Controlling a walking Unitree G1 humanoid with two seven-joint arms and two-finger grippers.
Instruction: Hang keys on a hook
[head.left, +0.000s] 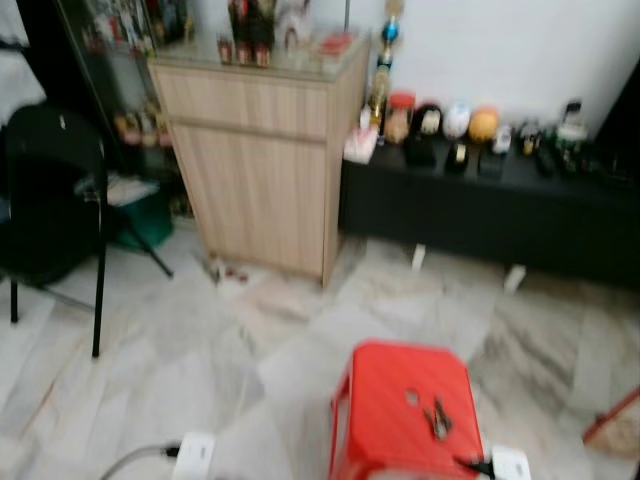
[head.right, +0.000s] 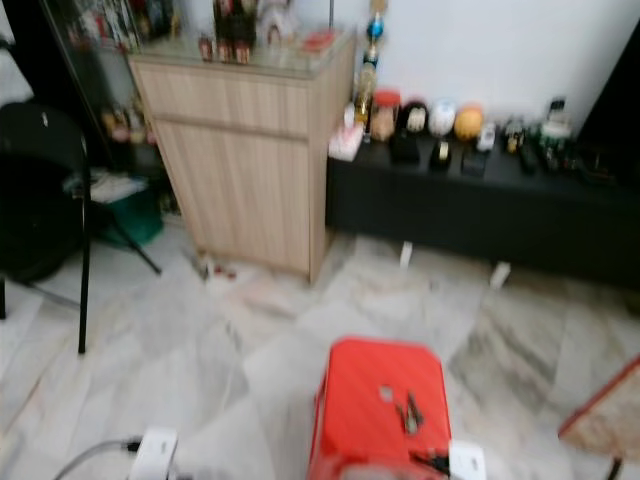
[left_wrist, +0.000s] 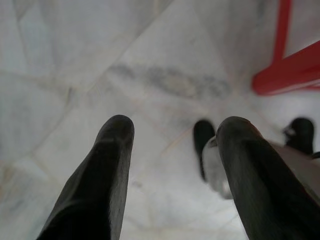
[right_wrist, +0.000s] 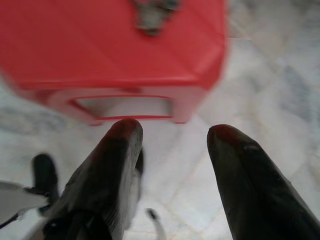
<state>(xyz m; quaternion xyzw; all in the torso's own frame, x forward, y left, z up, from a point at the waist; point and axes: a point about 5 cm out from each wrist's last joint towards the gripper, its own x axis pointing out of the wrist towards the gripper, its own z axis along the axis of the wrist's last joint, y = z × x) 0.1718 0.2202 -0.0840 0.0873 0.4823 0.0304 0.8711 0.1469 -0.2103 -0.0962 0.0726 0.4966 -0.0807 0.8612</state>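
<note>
A bunch of dark keys (head.left: 437, 418) lies on top of a red plastic stool (head.left: 400, 400) standing on the marble floor just ahead of me. In the right wrist view the keys (right_wrist: 152, 11) lie on the stool's top (right_wrist: 100, 45); my right gripper (right_wrist: 172, 132) hangs open, short of the stool's side and above the floor. My left gripper (left_wrist: 172, 125) is open over bare marble, with the stool's red leg (left_wrist: 287, 70) off to one side. I can make out no hook.
A light wooden cabinet (head.left: 265, 150) stands ahead on the left, with a low black bench (head.left: 490, 205) of small items beside it. A black chair (head.left: 55, 200) is at far left. Two white devices (head.left: 195, 452) with a cable are parts of my own grippers.
</note>
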